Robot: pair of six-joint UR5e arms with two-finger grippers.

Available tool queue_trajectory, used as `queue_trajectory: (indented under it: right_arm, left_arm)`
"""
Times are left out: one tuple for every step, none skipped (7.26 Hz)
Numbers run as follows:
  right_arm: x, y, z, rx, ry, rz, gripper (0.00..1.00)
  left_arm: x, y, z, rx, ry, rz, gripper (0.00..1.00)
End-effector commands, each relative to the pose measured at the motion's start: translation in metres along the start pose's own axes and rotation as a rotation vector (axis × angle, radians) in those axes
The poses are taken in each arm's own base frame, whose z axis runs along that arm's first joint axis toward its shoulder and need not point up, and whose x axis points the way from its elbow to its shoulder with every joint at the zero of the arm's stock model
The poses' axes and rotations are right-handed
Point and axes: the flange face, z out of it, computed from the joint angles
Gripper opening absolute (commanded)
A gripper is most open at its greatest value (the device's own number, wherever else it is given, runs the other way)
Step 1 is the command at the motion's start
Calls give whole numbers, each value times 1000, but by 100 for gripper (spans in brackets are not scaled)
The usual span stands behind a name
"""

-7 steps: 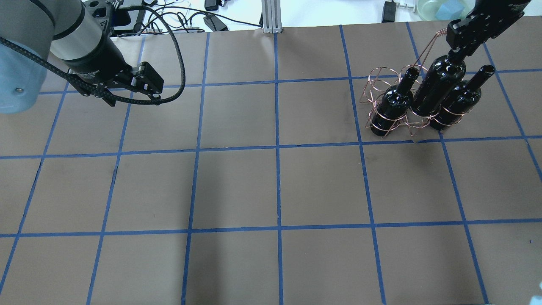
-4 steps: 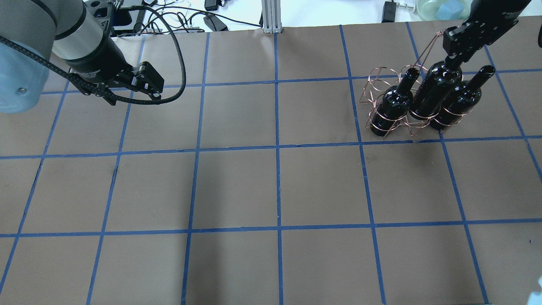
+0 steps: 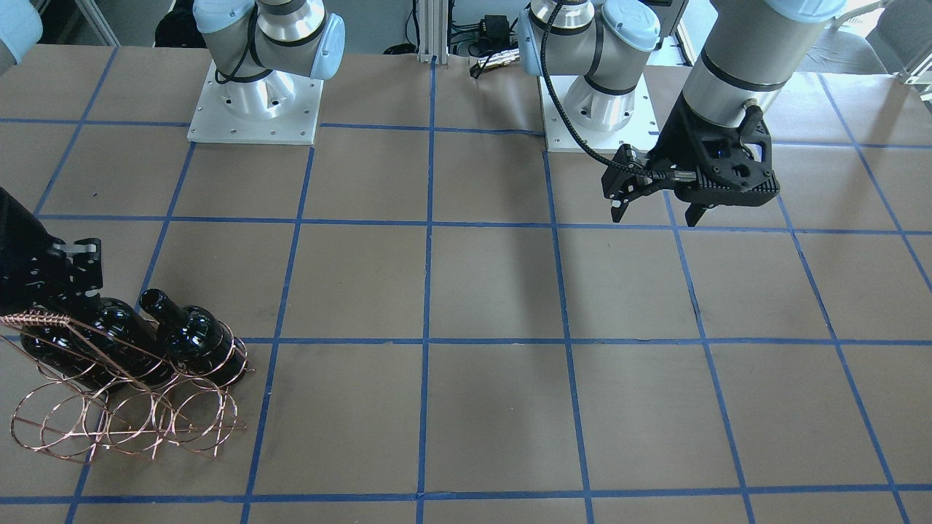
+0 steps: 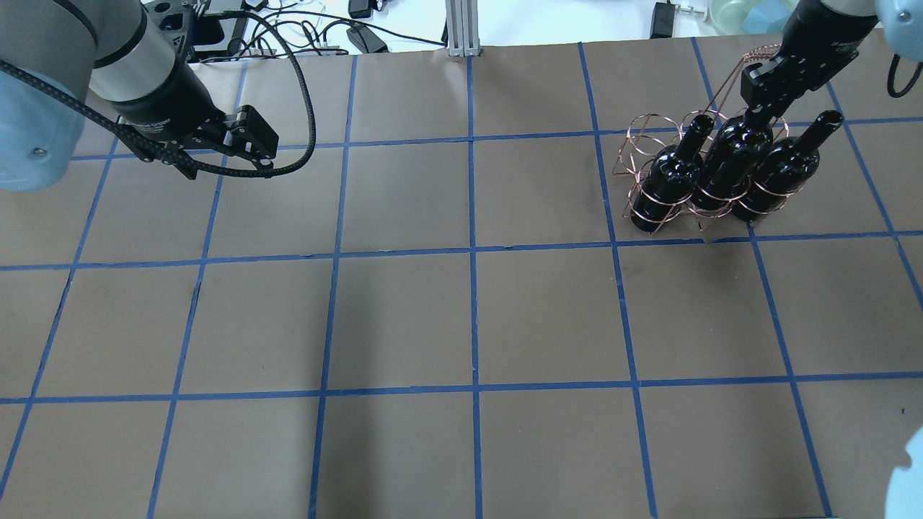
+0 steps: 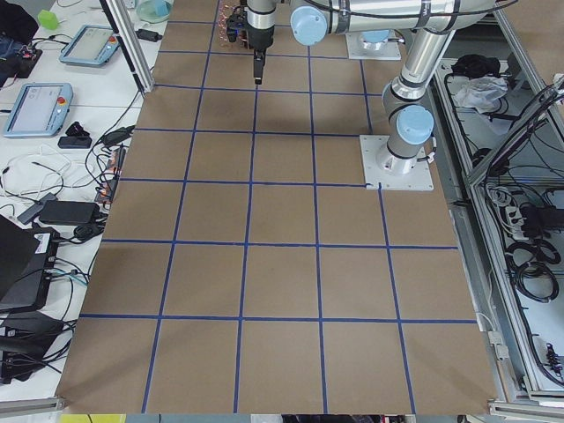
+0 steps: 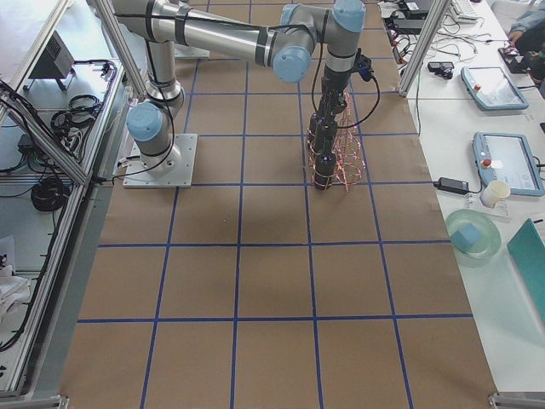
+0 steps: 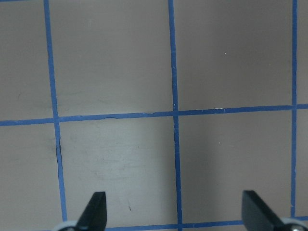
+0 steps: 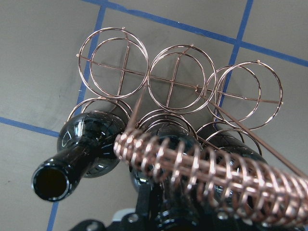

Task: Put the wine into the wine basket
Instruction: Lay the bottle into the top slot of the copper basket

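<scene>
In the wine basket (image 3: 131,424), right jaws clasp wine (image 4: 732,155).

left gripper (image 7: 175,211) spread, right (image 4: 756,109) seemingly clamped

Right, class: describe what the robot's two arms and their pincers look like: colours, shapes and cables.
Both arms are silver-grey tubes, the left arm and right arm alike, with pale blue caps at the joints. Each ends in a black, angular pincer: left pincer, right pincer. A black braided cable loops beside the left wrist.
</scene>
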Motion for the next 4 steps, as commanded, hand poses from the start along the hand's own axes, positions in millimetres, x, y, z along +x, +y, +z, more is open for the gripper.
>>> queue_trajectory:
  right_arm:
    - [-1,2,19,-1,-2,-4,0]
    - [0,-1,29,-13,-7,-6,0]
    - [2,-3,33,-9,-7,-4,0]
    - [2,-4,38,-17,-9,-4,0]
  left_arm:
    - [0,0,2,-6,0,-1,100]
    - [0,0,2,-7,0,-1,100]
    - [0,0,3,-9,-1,-1,100]
    - [0,1,3,-11,-1,1,100]
